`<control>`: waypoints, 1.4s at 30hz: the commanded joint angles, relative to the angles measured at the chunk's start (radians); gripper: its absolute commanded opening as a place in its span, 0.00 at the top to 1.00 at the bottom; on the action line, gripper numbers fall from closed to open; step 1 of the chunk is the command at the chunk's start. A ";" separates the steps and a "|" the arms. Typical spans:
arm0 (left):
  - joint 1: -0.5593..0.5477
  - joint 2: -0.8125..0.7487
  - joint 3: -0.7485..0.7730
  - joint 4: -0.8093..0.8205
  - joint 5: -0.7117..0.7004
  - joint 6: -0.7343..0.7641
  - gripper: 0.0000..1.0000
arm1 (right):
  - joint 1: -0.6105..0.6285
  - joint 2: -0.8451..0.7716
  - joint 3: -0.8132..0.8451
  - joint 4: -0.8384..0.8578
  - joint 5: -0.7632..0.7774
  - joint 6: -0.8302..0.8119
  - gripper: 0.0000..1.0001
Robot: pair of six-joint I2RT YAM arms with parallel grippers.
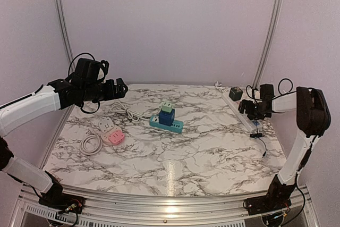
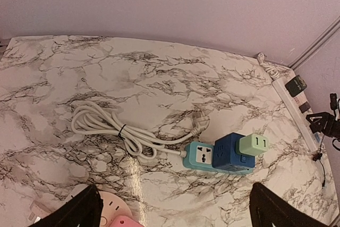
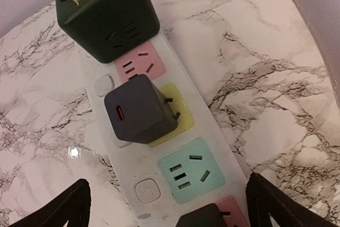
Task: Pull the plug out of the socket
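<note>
At the far left, we see the left gripper raised over the back-left corner of the marble surface, its jaws spread wide and holding nothing. Below it a white socket block and a pink one lie side by side, with a coiled pale cable just beside them. Toward the middle, a looped white cord runs to a teal power strip. A blue cube adapter sits on that strip, and a light green plug is stuck in the cube. Along the right edge we find a long white power strip with coloured sockets. A dark green cube sits at its far end, and a little nearer the dark grey plug sits in the yellow socket. A teal socket comes next along the strip. The right gripper hovers just above this strip, over the grey plug, with jaws wide apart and touching nothing.
</note>
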 commanded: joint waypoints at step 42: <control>0.000 0.040 -0.051 0.077 0.077 -0.059 0.01 | 0.322 -0.069 0.083 -0.328 0.454 0.124 0.65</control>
